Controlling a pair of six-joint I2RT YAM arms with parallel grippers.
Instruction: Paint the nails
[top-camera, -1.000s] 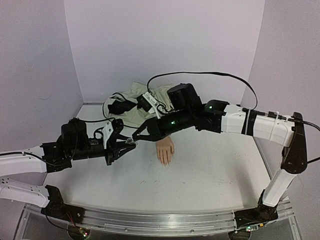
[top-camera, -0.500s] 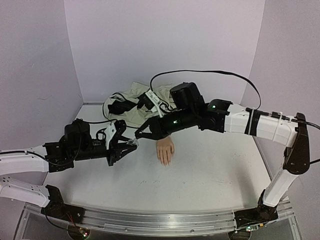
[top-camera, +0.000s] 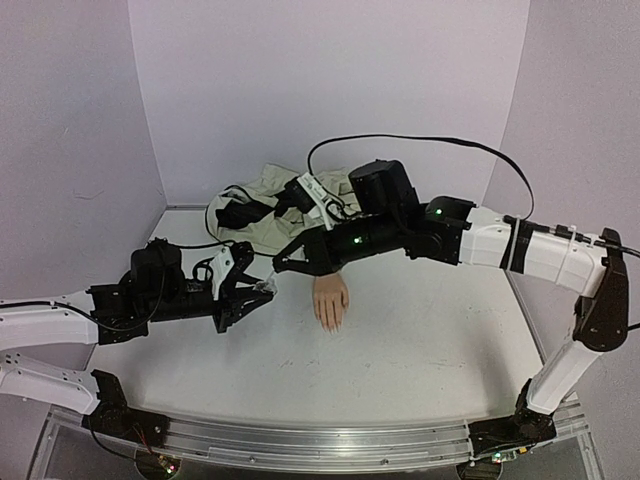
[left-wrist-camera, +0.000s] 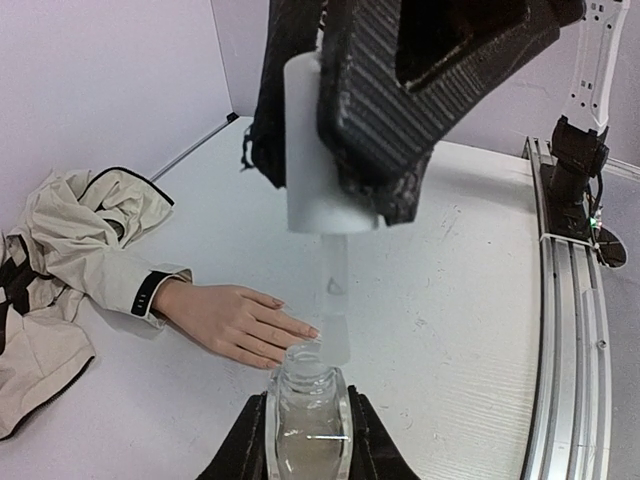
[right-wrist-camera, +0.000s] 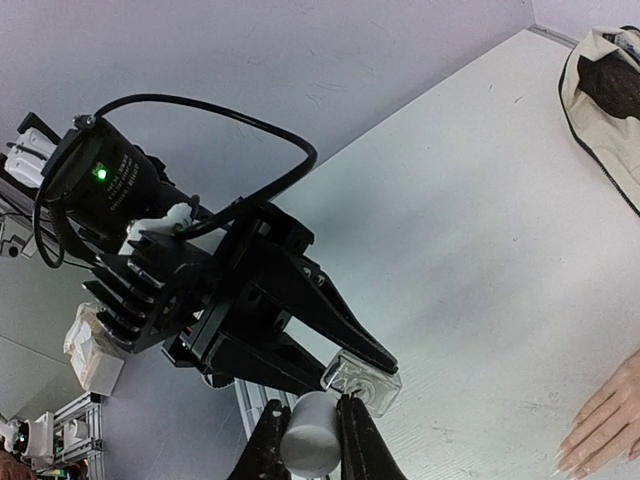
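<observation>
Both pairs of jaws are clenched: the left gripper (top-camera: 262, 290) clamps a small clear bottle (left-wrist-camera: 308, 425), and the right gripper (top-camera: 277, 266) pinches a white cap (left-wrist-camera: 312, 150) directly above it. A pale stem runs from the cap down to the bottle's mouth. Just to their right the mannequin hand (top-camera: 330, 298) lies palm down, fingers toward the near edge. The nails (left-wrist-camera: 310, 332) sit at its fingertips, near the bottle but apart from it.

A crumpled cream jacket (top-camera: 262, 195) is heaped against the back wall, its dark-cuffed sleeve leading to the wrist, and the right arm crosses above that sleeve. A black cable (top-camera: 420, 142) arches over the arm.

Wide table (top-camera: 420, 350) surface shows in front of and to the right of the hand, bounded by walls behind and a metal rail (top-camera: 320, 447) in front. The left arm reaches in low from the left. The right arm stretches leftward, raised off the table.
</observation>
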